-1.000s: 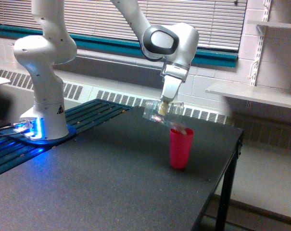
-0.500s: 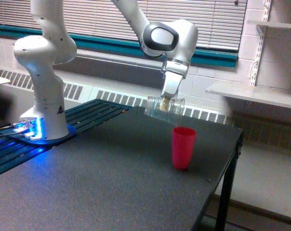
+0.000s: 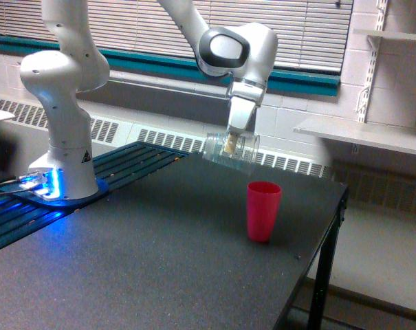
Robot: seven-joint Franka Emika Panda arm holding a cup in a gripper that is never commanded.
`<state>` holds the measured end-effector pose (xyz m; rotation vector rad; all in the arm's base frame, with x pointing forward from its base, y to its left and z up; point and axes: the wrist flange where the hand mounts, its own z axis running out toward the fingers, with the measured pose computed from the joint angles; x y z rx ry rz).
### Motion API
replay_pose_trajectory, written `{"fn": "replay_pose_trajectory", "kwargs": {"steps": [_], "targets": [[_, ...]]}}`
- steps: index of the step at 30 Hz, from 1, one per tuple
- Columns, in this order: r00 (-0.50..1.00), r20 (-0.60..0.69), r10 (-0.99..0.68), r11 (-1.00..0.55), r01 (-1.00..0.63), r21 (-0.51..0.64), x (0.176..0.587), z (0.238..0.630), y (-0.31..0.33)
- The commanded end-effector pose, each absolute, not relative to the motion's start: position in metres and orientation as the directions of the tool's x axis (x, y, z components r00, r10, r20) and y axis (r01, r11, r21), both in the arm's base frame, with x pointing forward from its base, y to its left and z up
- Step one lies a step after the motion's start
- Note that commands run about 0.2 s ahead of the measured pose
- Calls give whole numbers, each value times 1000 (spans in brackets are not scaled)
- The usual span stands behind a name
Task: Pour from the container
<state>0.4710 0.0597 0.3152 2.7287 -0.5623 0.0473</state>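
Note:
The container [image 3: 232,149] is a clear cup lying almost on its side in the air, its mouth toward the exterior view's right. It looks empty; no pieces show inside. My gripper [image 3: 230,146] is shut on the container from above. A pinkish-red cup [image 3: 263,211] stands upright on the dark table [image 3: 146,268], below the container and to its right, apart from it. What the red cup holds is hidden by its wall.
The arm's white base [image 3: 62,165] stands at the table's back left on a blue-lit plate. The table's right edge [image 3: 318,247] drops off just past the red cup. A wall shelf [image 3: 362,134] juts out at the right.
My gripper has lifted the container up and to the left, away from the red cup's mouth. The red cup has stayed where it was.

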Motion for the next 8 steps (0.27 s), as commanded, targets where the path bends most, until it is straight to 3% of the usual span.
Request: {"fn": "replay_pose_trajectory", "kwargs": {"steps": [1, 8], "targets": [[905, 146, -399, -853, -425, 302, 464, 337, 51], [885, 203, -420, -848, -462, 260, 446, 358, 42]]}}
